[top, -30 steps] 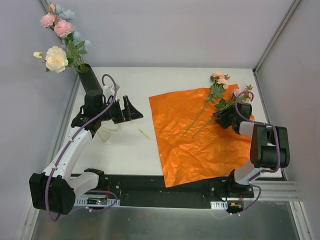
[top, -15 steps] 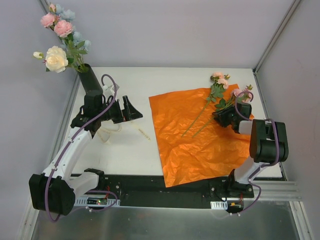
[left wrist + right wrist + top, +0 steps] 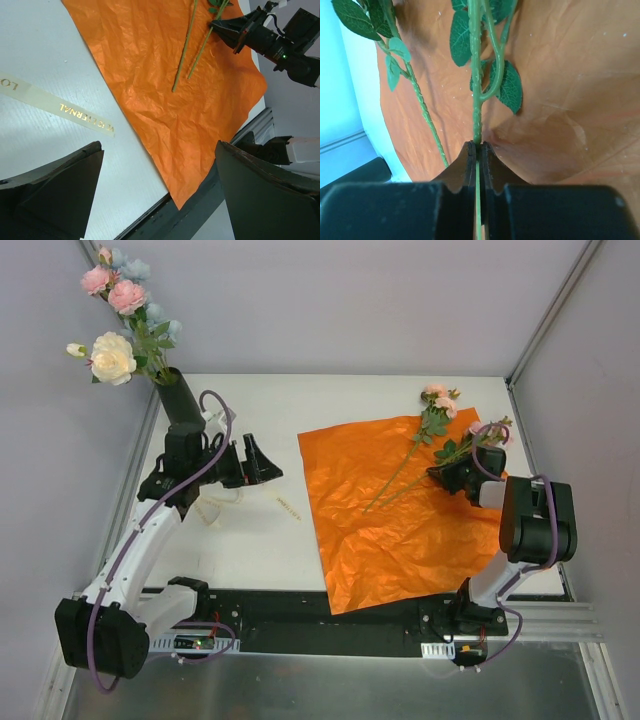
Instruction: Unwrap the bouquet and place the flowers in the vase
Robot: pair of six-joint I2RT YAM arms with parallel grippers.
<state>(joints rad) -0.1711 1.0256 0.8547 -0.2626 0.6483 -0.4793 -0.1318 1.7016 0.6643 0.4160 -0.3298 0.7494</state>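
Observation:
The bouquet's orange paper (image 3: 400,515) lies spread flat on the table. Two of the flowers rest on it. One green stem (image 3: 398,472) with pink blooms (image 3: 437,400) lies loose. My right gripper (image 3: 447,473) is shut on the other stem (image 3: 476,75), which runs between its jaws (image 3: 477,150). The loose stem (image 3: 422,107) is just left of it. The dark vase (image 3: 180,398) stands at the back left with several flowers (image 3: 125,315) in it. My left gripper (image 3: 250,460) is open and empty next to the vase, and in the left wrist view (image 3: 160,150) it looks over the paper (image 3: 165,75).
A cream ribbon (image 3: 60,107) with gold lettering lies on the white table left of the paper, and a small scrap (image 3: 289,507) lies near it. Grey walls enclose the back and sides. The black mounting rail (image 3: 330,615) runs along the near edge.
My right gripper has closed on the flower stem, and the stem's bloom end has shifted slightly. The left arm has barely moved.

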